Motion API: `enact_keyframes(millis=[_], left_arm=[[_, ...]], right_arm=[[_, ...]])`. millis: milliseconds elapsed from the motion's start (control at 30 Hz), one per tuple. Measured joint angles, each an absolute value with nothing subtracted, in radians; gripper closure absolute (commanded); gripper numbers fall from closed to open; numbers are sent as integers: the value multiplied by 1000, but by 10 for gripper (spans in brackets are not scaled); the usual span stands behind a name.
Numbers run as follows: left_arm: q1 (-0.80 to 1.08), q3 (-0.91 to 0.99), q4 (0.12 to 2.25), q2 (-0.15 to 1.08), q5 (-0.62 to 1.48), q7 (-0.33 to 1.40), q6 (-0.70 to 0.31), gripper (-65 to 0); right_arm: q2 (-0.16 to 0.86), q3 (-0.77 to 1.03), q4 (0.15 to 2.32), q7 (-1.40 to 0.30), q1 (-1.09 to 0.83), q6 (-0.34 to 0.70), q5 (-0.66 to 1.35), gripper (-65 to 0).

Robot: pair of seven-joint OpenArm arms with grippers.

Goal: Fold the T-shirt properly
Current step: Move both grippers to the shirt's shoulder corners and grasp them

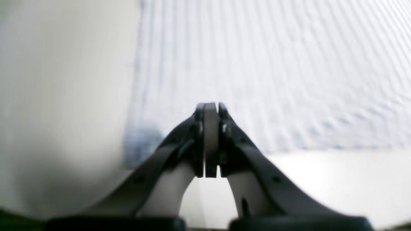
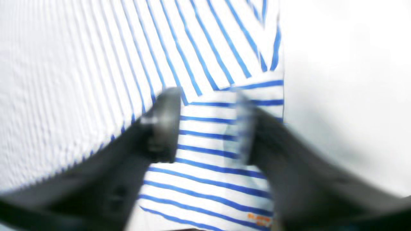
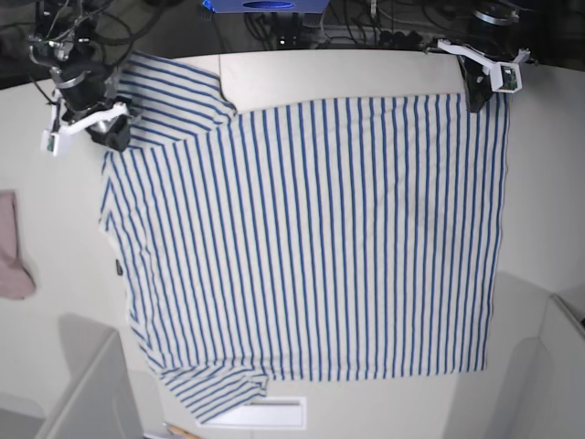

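The striped T-shirt (image 3: 311,238) lies flat on the desk (image 3: 539,229), likely light and limp. Left gripper (image 1: 210,107) fingers are clenched at a hem corner; right gripper (image 2: 205,125) fingers are released over the sleeve, so corners and edges look best to grab.

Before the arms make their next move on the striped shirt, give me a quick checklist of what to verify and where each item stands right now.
1. T-shirt spread flat on the table: ok, body open, only small wrinkles.
2. Left gripper shut at the shirt's corner: jaws ok, closed; no cloth is pinched.
3. Right gripper ready at the sleeve: not ok for lifting, jaws stand apart over the striped cloth, nothing held.
4. Sleeve by the right gripper flat: ok, stripes change direction where it joins the body.
5. Pink cloth clear of the shirt: ok, lies apart at the table edge.
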State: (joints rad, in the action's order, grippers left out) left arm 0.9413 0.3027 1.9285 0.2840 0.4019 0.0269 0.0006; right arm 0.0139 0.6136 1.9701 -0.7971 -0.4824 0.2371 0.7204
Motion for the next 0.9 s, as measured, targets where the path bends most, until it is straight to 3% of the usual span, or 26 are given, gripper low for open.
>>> enact_keyframes(millis=[33, 200, 333, 533, 667, 833, 900], left_arm=[[942, 319, 1928, 276, 402, 28, 12, -5], [929, 392, 1926, 223, 405, 31, 0, -355], [911, 447, 1916, 191, 403, 27, -46, -495], [912, 552, 1871, 153, 598, 45, -242, -485], [911, 682, 1827, 159, 709, 207, -253, -485], [876, 740, 1835, 159, 714, 260, -263, -485], [879, 743, 1835, 158, 714, 260, -266, -485]], right_arm=[[19, 640, 1964, -810, -473, 236, 756, -351], [85, 731, 1843, -907, -396, 236, 805, -312], [135, 744, 1702, -922, -363, 238, 808, -312], [170, 744, 1610, -926, -373, 294, 804, -311], [168, 741, 1583, -921, -395, 344, 805, -308], [171, 743, 1551, -936, -416, 369, 822, -308], [170, 742, 1550, -951, -417, 432, 818, -308]])
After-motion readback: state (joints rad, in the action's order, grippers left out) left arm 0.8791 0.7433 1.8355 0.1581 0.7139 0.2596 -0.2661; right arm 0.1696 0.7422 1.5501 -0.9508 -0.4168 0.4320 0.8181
